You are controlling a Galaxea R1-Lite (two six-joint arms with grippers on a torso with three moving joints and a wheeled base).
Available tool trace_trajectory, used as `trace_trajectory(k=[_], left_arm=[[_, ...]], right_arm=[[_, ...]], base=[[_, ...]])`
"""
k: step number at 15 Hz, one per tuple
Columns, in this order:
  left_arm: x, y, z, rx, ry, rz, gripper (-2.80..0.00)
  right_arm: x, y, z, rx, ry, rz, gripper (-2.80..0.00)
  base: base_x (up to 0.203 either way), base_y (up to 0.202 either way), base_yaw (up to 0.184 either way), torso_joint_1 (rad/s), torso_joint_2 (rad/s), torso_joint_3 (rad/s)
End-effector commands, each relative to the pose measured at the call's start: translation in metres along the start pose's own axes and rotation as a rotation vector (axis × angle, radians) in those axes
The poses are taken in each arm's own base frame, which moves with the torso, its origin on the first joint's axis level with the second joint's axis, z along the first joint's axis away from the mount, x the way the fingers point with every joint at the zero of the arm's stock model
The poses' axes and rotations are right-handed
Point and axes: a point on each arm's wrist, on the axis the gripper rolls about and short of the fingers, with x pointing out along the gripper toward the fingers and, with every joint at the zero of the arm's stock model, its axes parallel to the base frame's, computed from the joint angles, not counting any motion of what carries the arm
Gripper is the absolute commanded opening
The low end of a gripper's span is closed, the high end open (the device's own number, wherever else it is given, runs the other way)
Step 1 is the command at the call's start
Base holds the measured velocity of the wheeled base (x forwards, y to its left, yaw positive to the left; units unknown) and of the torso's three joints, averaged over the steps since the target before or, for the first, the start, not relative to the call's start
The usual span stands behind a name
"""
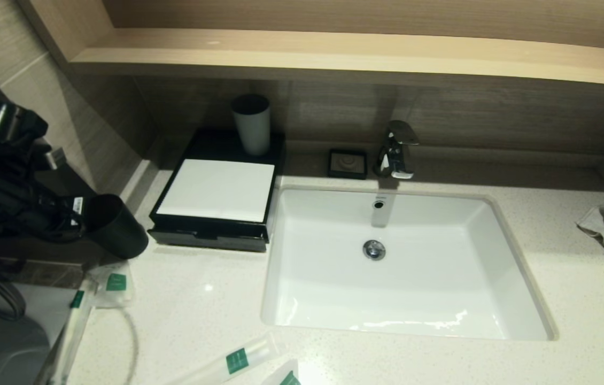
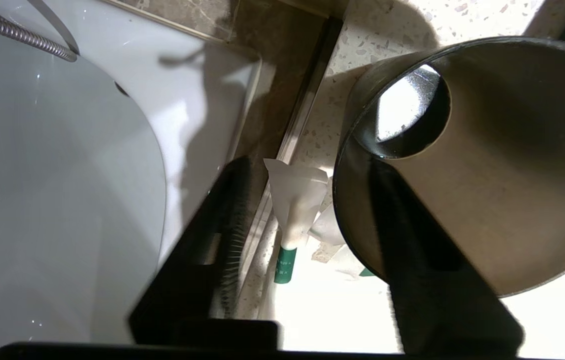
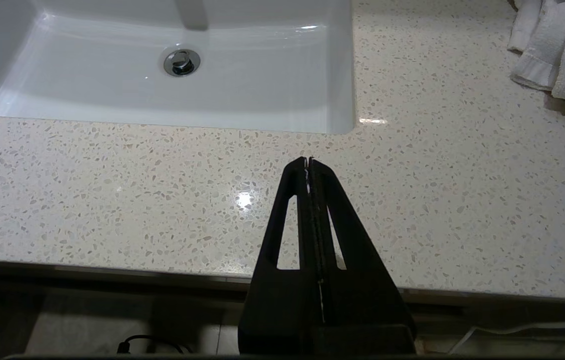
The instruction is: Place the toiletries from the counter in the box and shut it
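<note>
A speckled worktop (image 1: 548, 256) surrounds a white sink (image 1: 403, 267). The left tool (image 2: 307, 250) is closing on a black cup (image 1: 115, 224) near sachets (image 1: 112, 280) beside the lidded box (image 1: 216, 192). The right tool (image 3: 308, 161), fingers pressed together, hovers empty.

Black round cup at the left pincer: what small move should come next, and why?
Probably close on the rim of the black round cup and lift it off the speckled stone counter. The left pincer has not gripped it yet, and the cup stands beside the white sachets with green labels, which lie outside the black box with the white lid. The right pincer hangs shut near the counter's front edge.
</note>
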Motion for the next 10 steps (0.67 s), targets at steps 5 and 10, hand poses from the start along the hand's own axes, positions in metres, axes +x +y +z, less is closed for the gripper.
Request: trace_trajectory(k=[5, 10], left_arm=[[-0.028, 0.001, 0.002, -0.006, -0.07, -0.006, -2.8], [-0.07, 0.001, 0.003, -0.005, -0.19, -0.035, -2.8]], right_arm=[[0.0, 0.0, 0.0, 0.0, 0.0, 0.001, -2.8], [0.0, 0.0, 0.0, 0.0, 0.0, 0.001, -2.8]], base=[[0.0, 0.0, 0.0, 0.0, 0.0, 0.0], [0.0, 0.0, 0.0, 0.0, 0.0, 0.0]])
